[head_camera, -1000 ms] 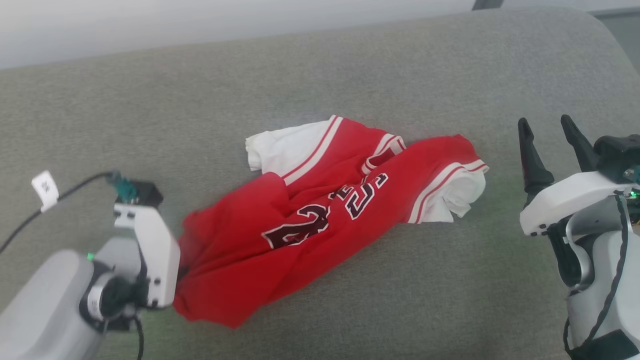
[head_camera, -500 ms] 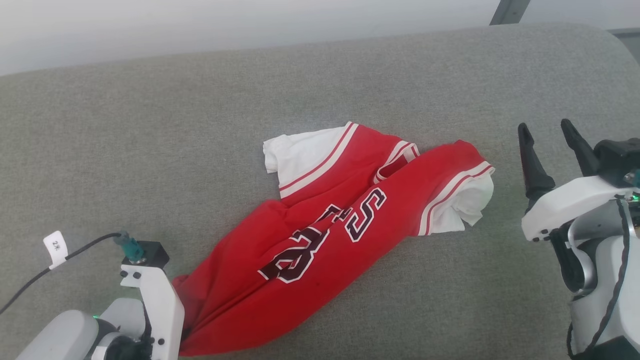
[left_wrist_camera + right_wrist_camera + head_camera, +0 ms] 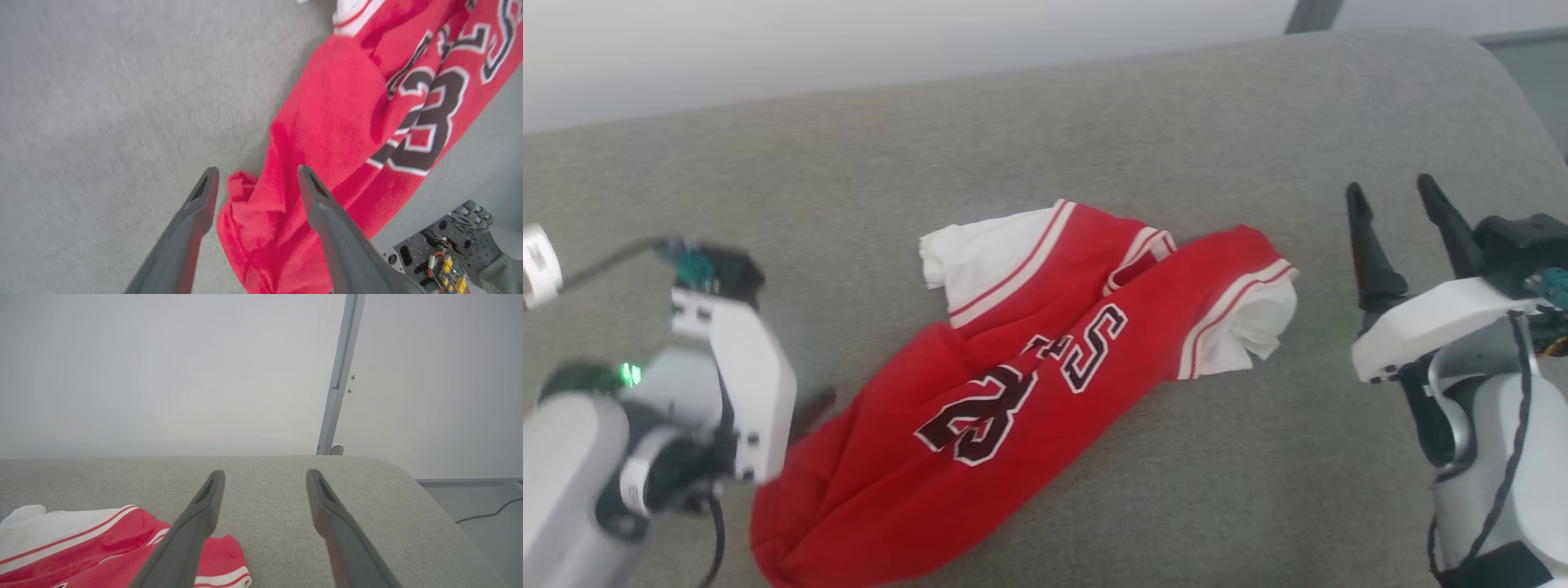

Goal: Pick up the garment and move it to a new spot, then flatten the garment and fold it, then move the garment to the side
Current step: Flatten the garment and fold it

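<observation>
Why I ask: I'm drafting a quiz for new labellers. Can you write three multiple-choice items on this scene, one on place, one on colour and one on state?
1. Where does the garment lie?
A. on the grey padded surface
B. in a basket
C. on the floor

2. What colour are its sleeves?
A. blue
B. white
C. black

3. How is the left pincer?
A. shut on the garment
B. shut and empty
C. open

Answers:
1 A: the head view shows it lying crumpled on the grey surface.
2 B: both sleeve ends are white beside red-and-white striped trim.
3 C: the left wrist view shows its fingers apart, clamping nothing.
</observation>
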Robot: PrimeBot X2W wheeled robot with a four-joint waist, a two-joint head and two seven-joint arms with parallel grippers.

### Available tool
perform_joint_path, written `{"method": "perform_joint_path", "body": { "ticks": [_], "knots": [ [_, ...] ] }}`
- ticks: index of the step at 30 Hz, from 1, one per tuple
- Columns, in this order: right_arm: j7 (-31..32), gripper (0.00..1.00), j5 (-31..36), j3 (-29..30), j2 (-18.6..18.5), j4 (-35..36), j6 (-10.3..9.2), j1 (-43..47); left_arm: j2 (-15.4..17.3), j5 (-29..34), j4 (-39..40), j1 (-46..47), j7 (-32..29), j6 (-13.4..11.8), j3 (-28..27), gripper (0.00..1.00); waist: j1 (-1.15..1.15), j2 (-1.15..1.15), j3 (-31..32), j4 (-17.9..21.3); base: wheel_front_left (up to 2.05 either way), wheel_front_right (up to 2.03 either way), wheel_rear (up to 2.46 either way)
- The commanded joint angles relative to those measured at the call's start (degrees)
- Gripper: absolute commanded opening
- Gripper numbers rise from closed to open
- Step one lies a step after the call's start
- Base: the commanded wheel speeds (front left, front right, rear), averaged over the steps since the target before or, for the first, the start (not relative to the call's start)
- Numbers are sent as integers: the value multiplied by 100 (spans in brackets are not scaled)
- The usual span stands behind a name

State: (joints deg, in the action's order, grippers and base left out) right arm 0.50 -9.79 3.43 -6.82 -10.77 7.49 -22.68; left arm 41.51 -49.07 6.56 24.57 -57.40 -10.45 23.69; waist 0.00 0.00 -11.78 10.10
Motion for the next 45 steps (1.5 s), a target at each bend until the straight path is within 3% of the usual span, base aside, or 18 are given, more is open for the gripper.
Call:
{"method": "perform_joint_path", "body": {
  "ticks": [1, 5, 12, 16, 30, 31, 32, 45],
  "knots": [
    [-61, 100, -18, -46, 42, 11, 1, -67, -22, 81, 18, 206, 46, 57, -26, 100, 0, 0, -54, 111, 0, 0, 0],
    [-120, 100, -47, -151, 117, -24, 1, -149, -173, 140, -119, 651, 195, 209, -52, 100, 0, 0, -148, 295, 0, 0, 0],
    [-323, 100, -114, -461, 268, -232, 1, -440, -502, 351, -897, 1546, 750, 819, 78, 100, 0, 0, -420, 803, 0, 0, 0],
    [-461, 100, -159, -598, 325, -377, 1, -569, -633, 403, -1480, 1882, 933, 1044, 133, 100, 0, 0, -555, 1030, 0, 0, 0],
    [-718, 100, -213, -659, 391, -712, 1, -807, -871, 663, -3003, 2187, 604, 1095, 636, 100, 0, 0, -922, 1223, 0, 0, 0],
    [-727, 100, -210, -648, 390, -722, 1, -809, -904, 631, -3080, 2168, 603, 1177, 678, 9, 0, 0, -934, 1217, 0, 0, 0],
    [-742, 100, -200, -639, 392, -733, 1, -813, -933, 626, -3167, 2171, 672, 1166, 661, 0, 0, 0, -944, 1206, 0, 0, 0],
    [-657, 100, 35, -287, 309, -796, 1, -649, -847, 685, -3649, 2367, 1463, 1194, 406, 0, 0, 0, -639, 610, 0, 0, 0]
  ]
}}
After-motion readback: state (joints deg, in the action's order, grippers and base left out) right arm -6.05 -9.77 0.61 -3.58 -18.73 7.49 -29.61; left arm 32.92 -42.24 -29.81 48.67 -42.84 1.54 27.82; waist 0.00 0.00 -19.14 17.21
